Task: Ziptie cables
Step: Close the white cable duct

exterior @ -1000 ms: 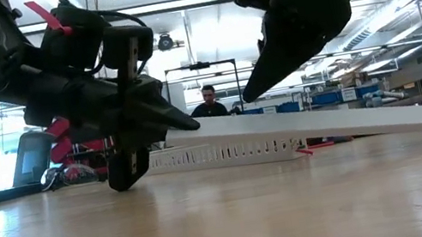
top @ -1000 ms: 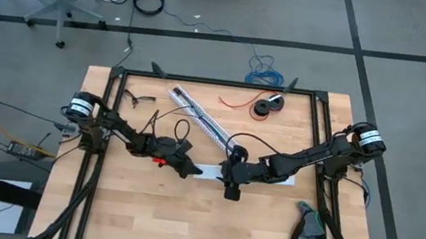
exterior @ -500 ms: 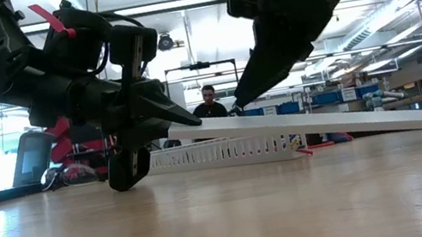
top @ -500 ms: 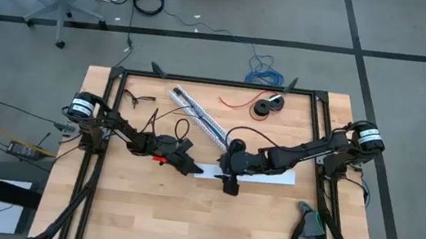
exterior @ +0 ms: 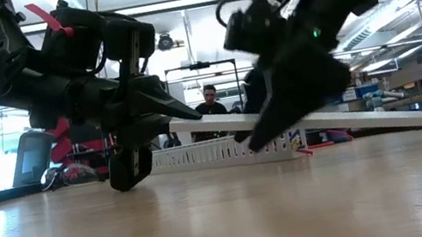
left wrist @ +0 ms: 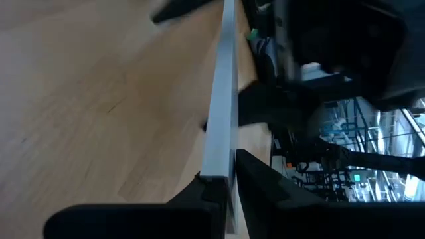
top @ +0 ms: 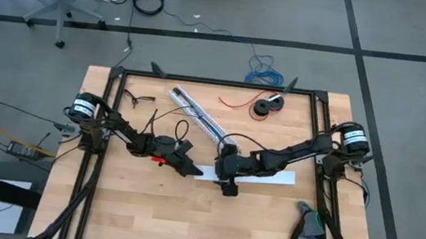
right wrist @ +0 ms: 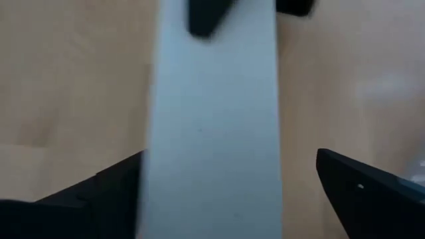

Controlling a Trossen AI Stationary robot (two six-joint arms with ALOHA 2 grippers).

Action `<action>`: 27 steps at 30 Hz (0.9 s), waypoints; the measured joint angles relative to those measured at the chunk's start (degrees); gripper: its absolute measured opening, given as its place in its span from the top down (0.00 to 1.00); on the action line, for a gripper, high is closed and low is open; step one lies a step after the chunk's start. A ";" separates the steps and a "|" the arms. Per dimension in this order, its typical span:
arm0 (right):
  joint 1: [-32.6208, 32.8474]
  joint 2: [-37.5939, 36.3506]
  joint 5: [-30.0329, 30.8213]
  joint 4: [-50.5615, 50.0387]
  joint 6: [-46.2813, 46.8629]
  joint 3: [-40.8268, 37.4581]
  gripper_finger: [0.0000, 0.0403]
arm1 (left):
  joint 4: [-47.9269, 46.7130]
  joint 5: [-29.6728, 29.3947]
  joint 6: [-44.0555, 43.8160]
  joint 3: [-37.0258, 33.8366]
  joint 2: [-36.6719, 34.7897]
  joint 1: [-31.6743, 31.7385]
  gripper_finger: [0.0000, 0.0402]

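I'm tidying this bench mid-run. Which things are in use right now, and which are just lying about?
In use: white strip, left claw shut on it, right claw open astride it.
Lying about: slotted duct, red wire, black rolls, eyeglasses, gloves.

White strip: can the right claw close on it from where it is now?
Probably yes. The right claw is open, one finger either side of the white strip, with nothing between. The left claw is shut on the strip's end, holding it raised off the table.
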 joint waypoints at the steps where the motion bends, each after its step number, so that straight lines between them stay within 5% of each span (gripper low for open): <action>1: 0.11 0.80 1.64 0.39 -0.05 0.00 0.01 | -0.22 0.01 -0.10 0.01 -0.02 0.00 0.90; 8: 0.18 2.33 4.92 0.70 0.46 0.07 0.07 | -0.35 -0.17 -0.12 0.07 -0.09 0.00 0.90; 21: -0.02 2.31 3.19 0.69 0.27 0.07 0.44 | -0.25 -2.80 -0.51 0.07 -0.15 0.00 0.90; 27: -0.02 2.31 3.14 0.64 0.30 0.07 0.50 | -0.21 -2.88 -0.44 0.07 -0.17 0.00 0.90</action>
